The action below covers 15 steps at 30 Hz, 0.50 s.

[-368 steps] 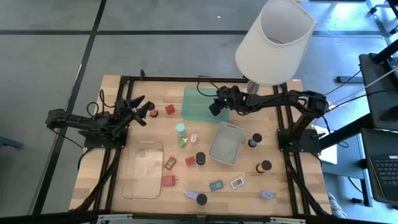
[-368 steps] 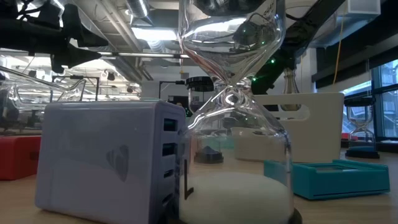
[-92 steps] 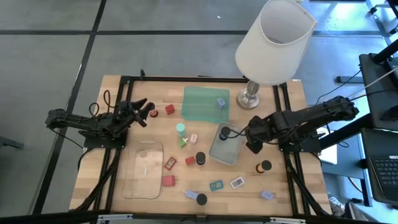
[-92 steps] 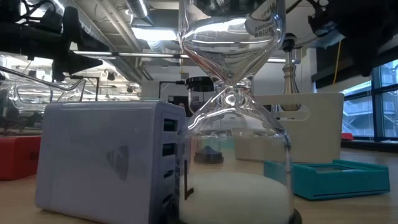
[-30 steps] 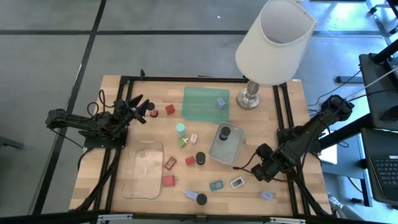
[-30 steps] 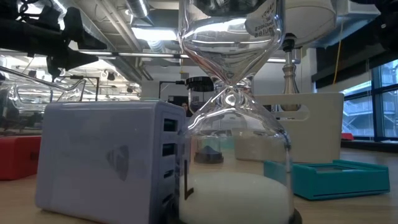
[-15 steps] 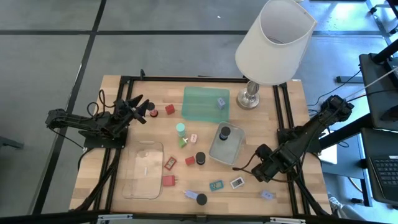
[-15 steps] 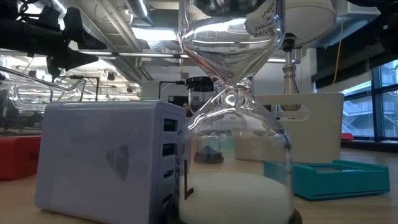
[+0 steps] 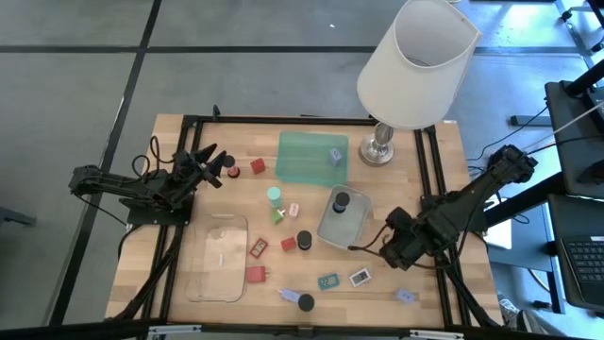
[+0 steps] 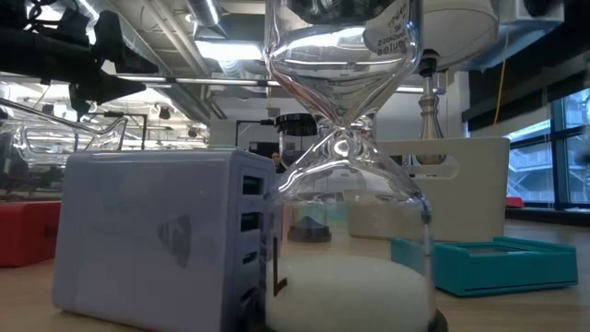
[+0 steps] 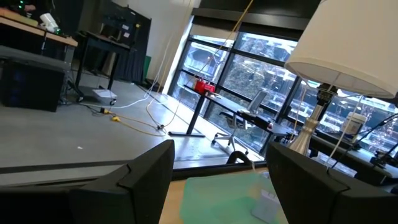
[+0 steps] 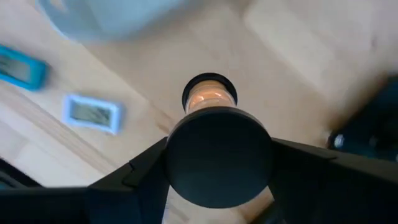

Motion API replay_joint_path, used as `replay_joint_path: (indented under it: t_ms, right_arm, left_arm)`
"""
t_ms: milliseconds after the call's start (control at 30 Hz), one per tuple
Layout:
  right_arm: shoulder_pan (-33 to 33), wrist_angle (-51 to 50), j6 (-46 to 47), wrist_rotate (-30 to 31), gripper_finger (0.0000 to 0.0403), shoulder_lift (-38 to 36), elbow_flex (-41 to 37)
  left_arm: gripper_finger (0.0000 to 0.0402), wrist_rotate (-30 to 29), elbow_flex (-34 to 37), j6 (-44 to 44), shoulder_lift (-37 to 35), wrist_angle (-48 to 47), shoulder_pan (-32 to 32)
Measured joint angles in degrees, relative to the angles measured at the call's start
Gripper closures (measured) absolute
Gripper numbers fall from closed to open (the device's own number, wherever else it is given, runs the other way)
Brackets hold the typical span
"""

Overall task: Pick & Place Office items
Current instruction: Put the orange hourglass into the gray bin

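Observation:
My right gripper (image 9: 391, 248) (image 12: 219, 148) hangs over the table's right side, to the right of the grey tray (image 9: 332, 231) and the two labelled cards (image 9: 344, 280). It is shut on a small hourglass-like piece with a black round cap (image 12: 217, 155). My left gripper (image 9: 213, 162) (image 11: 221, 163) waits open at the left, next to a red and black bit (image 9: 231, 173). Red blocks (image 9: 258, 166), a teal disc (image 9: 274, 195), black caps (image 9: 304, 240) and pale blue pieces (image 9: 406, 296) lie loose on the wood. One black cap (image 9: 342, 200) sits in the grey tray, and a pale piece (image 9: 335, 154) lies in the green tray (image 9: 307, 156). My right gripper pinches the piece between its two fingers (image 12: 149, 165), one on either side of the black cap (image 12: 217, 134). The fingers come from above, pointing down. The piece stands upright in the hold, with its amber lower end (image 12: 209, 96) toward the table; whether that end is clear of the wood I cannot tell.
A clear tray (image 9: 217, 257) lies near the left front. The white-shaded lamp (image 9: 415, 61) stands at the far right on its metal foot (image 9: 378, 149). Close to the low camera stand a large hourglass (image 10: 346, 184) and a pale charger block (image 10: 157, 240).
My right gripper has shifted a little toward the far edge and the left, closer to the grey tray, taking the black-capped piece with it. The left arm has kept still.

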<state>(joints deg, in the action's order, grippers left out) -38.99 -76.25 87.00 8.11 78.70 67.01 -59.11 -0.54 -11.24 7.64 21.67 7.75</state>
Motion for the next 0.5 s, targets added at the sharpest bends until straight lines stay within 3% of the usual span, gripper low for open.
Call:
replay_joint_path:
  t_ms: [233,500]
  right_arm:
    - [8.64,0.31,-16.06,4.85,0.0186,0.00,7.39]
    - [20.16,3.02,-33.26,6.66,0.0185,1.27,7.18]
  left_arm:
    - [0.0151,0.11,0.01,-0.61,0.00,-0.16,0.01]
    - [0.0151,0.20,0.01,-2.78,-0.02,-1.67,0.01]
